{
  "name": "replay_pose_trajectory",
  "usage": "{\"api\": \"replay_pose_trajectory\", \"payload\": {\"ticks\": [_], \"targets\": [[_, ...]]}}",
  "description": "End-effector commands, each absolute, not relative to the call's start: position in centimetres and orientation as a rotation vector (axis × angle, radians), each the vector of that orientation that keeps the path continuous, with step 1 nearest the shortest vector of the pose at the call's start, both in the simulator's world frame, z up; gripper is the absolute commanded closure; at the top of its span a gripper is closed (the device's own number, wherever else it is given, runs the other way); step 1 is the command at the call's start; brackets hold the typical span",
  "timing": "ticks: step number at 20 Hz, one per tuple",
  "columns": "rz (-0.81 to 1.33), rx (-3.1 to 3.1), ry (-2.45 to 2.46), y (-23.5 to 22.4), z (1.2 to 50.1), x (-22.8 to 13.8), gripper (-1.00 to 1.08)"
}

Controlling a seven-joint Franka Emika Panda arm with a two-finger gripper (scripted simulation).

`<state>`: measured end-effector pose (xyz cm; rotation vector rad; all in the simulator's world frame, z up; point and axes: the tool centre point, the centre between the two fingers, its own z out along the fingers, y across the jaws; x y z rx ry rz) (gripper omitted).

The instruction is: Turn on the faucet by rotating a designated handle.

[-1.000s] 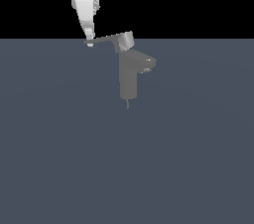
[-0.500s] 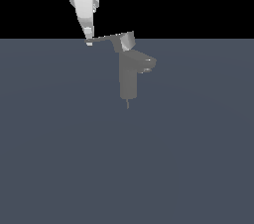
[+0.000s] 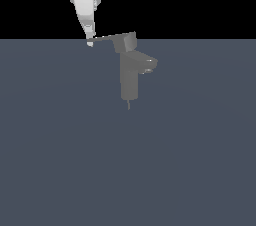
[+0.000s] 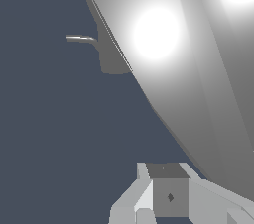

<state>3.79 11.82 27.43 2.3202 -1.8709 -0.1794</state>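
Here is the glossy white gripper [image 3: 90, 43] down at the far tip of the thin, flat grey handle [image 3: 104, 37], the long tapering blade that runs away from it to the blocky grey cap on top of the small matte grey faucet [image 3: 131, 72]. The tip sits right against the blade's end, touching or very nearly so. Whether the fingers are apart or together I cannot tell: the exterior view shows only one narrow white point, and the wrist view shows pale blocky gripper parts with a huge bright grey slab close beside them, which I take to be the blade seen from up close.

How will it handle? It looks rigid, a stiff metal-like lever that should neither bend nor crush. It is thin and smooth, so I would expect it to be slippery to pinch. The tip is the place to work it: furthest from the cap's pivot, so a sideways push gets the most leverage. The faucet's upright column stands well beyond the gripper, with the stubby spout angled off its far side; the body seems fixed, so only the blade should swing.

The flat, dark slate-blue surface [image 3: 60, 160] spreads wide below and around the gripper, with plain black beyond its far edge. Nothing stands in the way of a sweep.
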Motion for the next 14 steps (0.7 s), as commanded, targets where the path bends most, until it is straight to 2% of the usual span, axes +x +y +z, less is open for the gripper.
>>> {"api": "replay_pose_trajectory", "payload": {"ticks": [1, 14], "targets": [[-0.18, 2.321, -1.869, 11.8, 27.8, 3.0, 1.08], [-0.182, 2.313, -1.867, 10.2, 27.8, 0.6, 1.08]]}}
